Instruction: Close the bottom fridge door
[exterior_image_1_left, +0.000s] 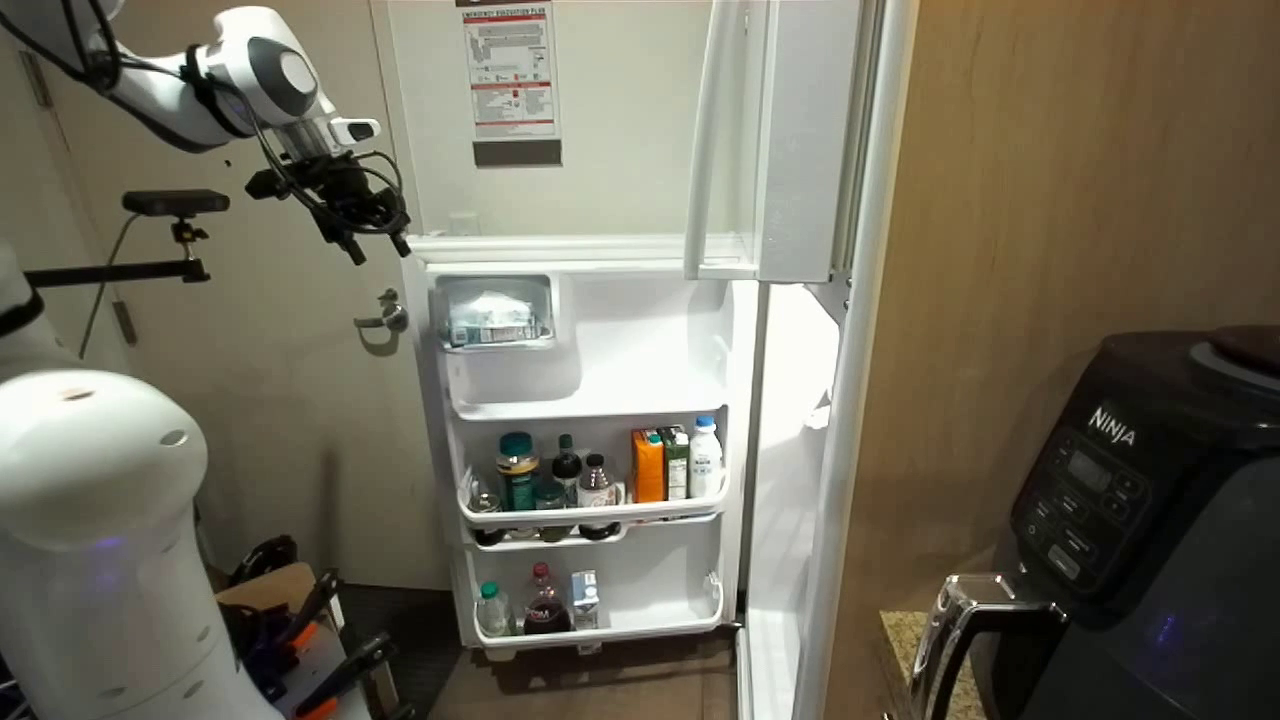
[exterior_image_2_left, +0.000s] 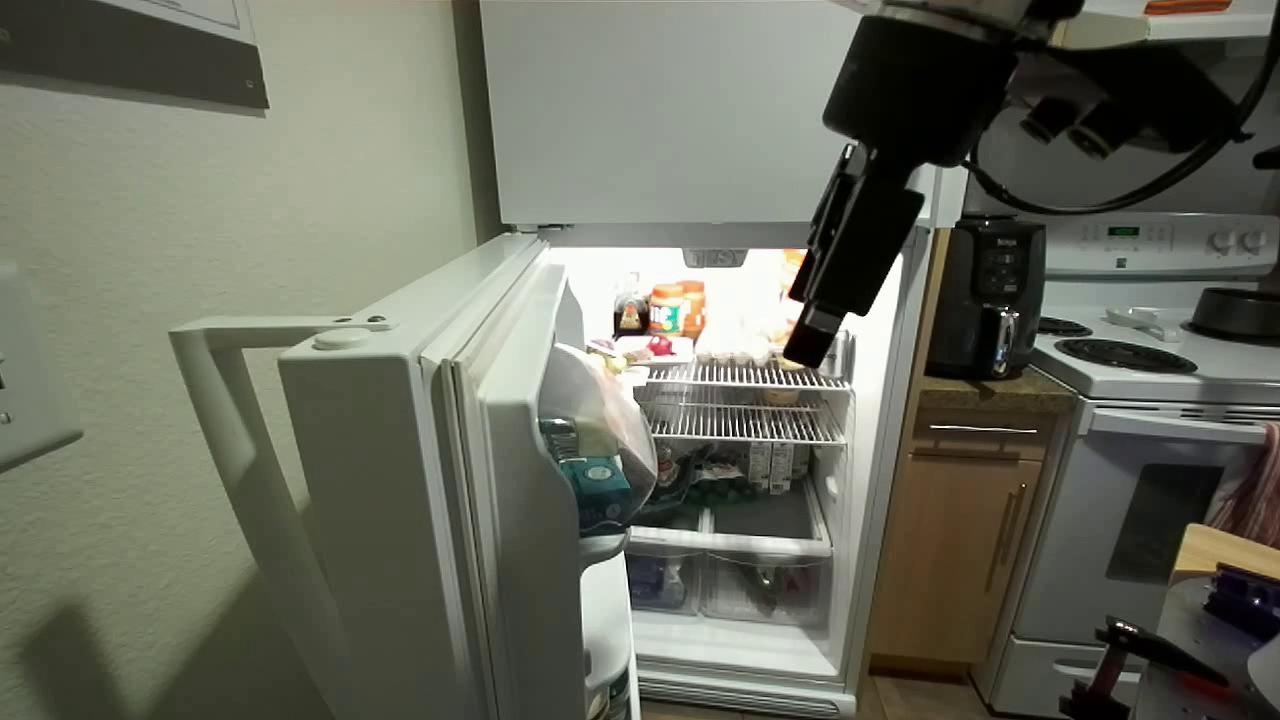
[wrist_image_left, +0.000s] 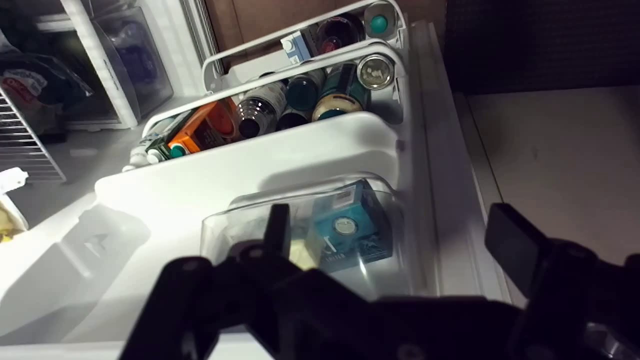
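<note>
Jaws spread, empty, near the bottom fridge door (exterior_image_1_left: 650, 360) — advise engaging its outer face by the handle (exterior_image_2_left: 240, 450), pushing steadily inward.

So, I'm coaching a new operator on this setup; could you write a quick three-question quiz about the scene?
1. True or false: the bottom fridge door stands open.
2. In the wrist view, the gripper is: A) shut; B) open; C) hidden from sight.
3. Fill in: on the door's lowest shelf, the dark bottle between a green-capped bottle and a carton has a ____ cap.

Key: 1. True. 2. B. 3. Red.
</note>
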